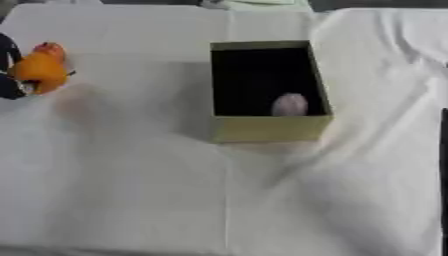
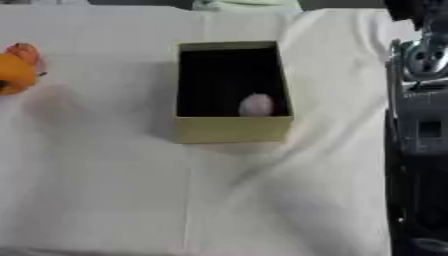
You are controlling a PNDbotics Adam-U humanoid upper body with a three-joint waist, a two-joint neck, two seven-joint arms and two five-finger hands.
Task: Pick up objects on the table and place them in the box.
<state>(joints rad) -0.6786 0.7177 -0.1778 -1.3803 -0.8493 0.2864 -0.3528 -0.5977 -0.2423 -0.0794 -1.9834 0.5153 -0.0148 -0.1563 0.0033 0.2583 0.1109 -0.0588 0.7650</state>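
While the left hand (image 1: 10, 75) grips an orange toy (image 1: 41, 69), a pale egg-shaped object (image 1: 290, 105) lies in the box (image 1: 271, 127).

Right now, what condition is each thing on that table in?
box: open at the top, upright on the cloth.
pale egg-shaped thing: inside the box, at its near wall.
orange toy: at the left edge, held off the cloth by the left hand.
white cloth: spread over the table, creased.

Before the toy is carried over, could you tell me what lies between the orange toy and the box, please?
Only bare white cloth lies between the orange toy and the box; the left eye view shows it best.
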